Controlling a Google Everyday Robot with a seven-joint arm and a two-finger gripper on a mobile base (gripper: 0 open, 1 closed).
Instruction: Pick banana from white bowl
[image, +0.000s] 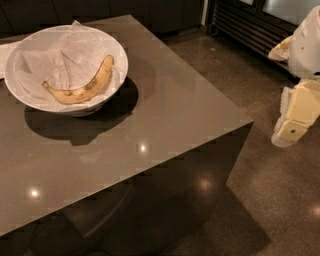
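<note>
Your glossy grey-brown bench shows small light glints near its front edge — past its right edge lies dark, polished, speckled floor. Dark cabinets stand beyond the far edge, a slatted grille past the far corner. The gripper hangs off the right edge, over floor.

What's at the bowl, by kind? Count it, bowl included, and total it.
Banana: 1
Bowl: 1
Paper lining: 1
Total: 3
The gripper hangs at the right, off the table, over the floor.
</note>
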